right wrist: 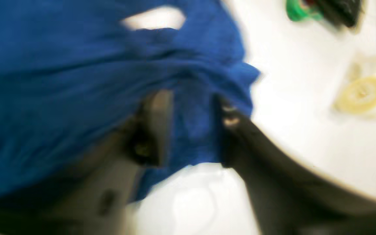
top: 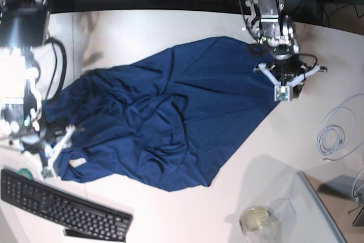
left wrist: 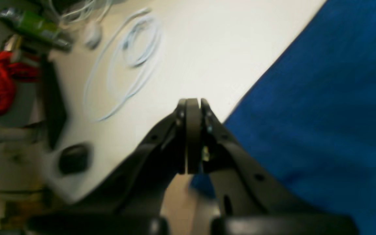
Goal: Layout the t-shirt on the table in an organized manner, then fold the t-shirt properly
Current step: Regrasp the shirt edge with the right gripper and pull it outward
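White table [top: 187, 214] under crumpled t-shirt [top: 165, 123] (spread across its middle), left gripper [left wrist: 193, 101] pinched closed and empty beside the hem, right gripper [right wrist: 191, 127] parted with cloth between its fingers, keyboard [top: 57, 206] at the edge, coiled cable [top: 335, 132] nearby

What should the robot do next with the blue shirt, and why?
Probably close the right gripper on the fold of the t-shirt between its open jaws, then tug that edge outward. The shirt lies crumpled and wrinkled on the table, so it needs spreading before folding. The left gripper is shut beside the cloth.
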Available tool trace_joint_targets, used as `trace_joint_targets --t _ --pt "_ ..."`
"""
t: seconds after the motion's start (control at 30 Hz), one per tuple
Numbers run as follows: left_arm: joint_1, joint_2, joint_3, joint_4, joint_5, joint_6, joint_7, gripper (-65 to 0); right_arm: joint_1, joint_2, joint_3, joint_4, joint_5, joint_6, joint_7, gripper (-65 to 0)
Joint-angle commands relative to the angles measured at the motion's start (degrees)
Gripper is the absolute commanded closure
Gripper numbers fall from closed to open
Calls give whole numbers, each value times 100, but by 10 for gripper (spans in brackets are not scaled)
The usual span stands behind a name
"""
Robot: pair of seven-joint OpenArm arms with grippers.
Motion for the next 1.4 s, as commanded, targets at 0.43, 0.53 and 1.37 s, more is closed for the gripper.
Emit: trace_joint_targets --t 0.43,0.53,1.37 --pt "1779 -1385 63 761 -4461 -946 -143 0 -1024 -364 -493 539 -17 54 51 -506" --pt "1894 -1595 37 788 -5269 -1492 -143 0 -998 -364 -678 337 -17 54 341 -506" --pt "1937 -1622 -324 735 -5401 -2687 -152 0 -752 -373 -678 -507 -17 54 534 -5"
